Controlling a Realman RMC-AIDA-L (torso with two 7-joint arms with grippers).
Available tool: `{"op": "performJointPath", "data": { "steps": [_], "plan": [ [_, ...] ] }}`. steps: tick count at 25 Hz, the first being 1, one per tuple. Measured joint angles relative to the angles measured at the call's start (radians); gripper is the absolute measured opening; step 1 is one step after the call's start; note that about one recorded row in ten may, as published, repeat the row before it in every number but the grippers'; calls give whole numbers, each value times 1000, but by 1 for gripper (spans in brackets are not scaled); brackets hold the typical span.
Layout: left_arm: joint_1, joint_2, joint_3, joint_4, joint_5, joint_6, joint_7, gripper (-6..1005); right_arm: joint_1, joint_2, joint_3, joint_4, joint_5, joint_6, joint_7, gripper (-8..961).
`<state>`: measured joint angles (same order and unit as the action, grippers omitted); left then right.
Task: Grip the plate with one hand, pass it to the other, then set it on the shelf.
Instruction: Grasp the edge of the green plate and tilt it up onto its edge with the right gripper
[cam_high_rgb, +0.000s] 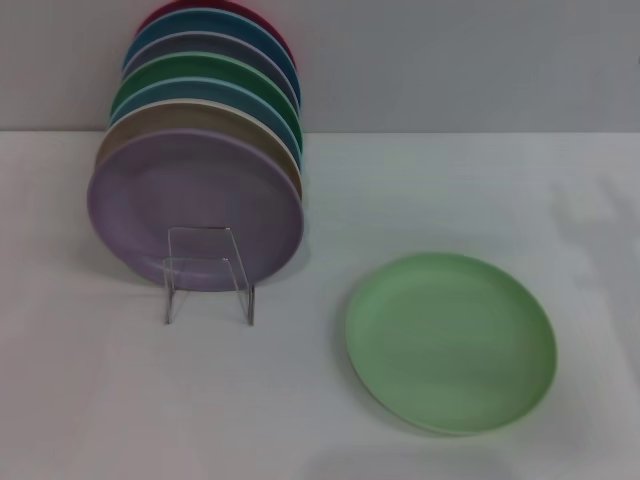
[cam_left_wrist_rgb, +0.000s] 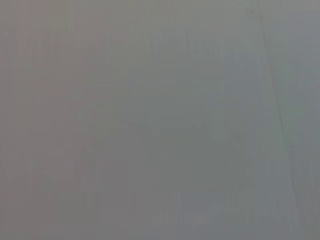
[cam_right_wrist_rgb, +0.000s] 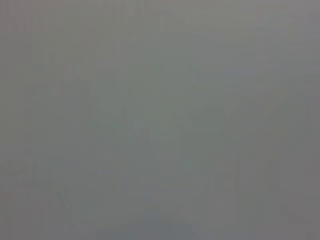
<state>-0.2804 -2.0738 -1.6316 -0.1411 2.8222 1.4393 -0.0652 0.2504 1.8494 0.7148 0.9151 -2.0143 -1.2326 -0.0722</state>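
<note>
Head view: the pale mint-green plate (cam_high_rgb: 450, 343) lies flat on the white table (cam_high_rgb: 90, 400), apart from the clear shelf (cam_high_rgb: 208, 275) holding upright plates (cam_high_rgb: 200, 180). Neither gripper shows, so their jaws cannot be judged. Both wrist views: plain grey only.

Soft, even overhead light is washing over the white tabletop (cam_high_rgb: 450, 190), leaving only faint shadows under the round pale mint-green matte plate (cam_high_rgb: 450, 342) and the small clear plate rack (cam_high_rgb: 208, 275). The head view is looking slightly blurred. Both wrist views are showing featureless grey haze.
</note>
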Motion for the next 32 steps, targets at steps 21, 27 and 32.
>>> {"op": "performJointPath", "data": {
  "steps": [21,27,32],
  "plan": [
    [-38,2,0,6,0,-20,1,793,-19,208,1257,711,-73,2284,-211,711],
    [-51,4,2,11,0,-25,2,793,45,206,1402,656,-89,2519,-172,710],
    [-52,2,2,5,1,-34,2,793,99,192,1445,594,-117,2639,-160,711]
  ]
}}
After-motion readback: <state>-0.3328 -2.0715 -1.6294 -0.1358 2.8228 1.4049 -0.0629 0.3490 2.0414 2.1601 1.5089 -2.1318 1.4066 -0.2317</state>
